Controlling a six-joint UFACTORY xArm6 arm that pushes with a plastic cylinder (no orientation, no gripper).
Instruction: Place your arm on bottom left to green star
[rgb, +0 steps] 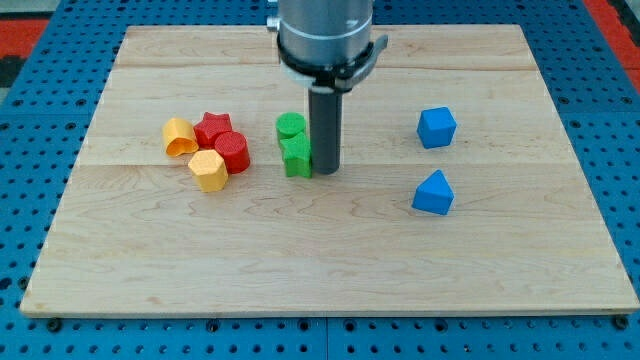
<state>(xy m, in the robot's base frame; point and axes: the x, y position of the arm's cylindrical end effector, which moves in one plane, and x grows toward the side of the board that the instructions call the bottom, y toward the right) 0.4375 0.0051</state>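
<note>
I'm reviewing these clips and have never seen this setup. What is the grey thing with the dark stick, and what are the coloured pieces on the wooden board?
The grey cylinder at the view's top is the end of a robot arm. It has no claw and holds nothing; it only pushes with a straight dark rod, whose lower end, my tip, rests on the pale wooden board. One camera looks down at the board.

My tip sits just right of the green star block, with a green round block behind it. On the view's left cluster two red blocks and two yellow blocks. Two blue blocks lie right.
</note>
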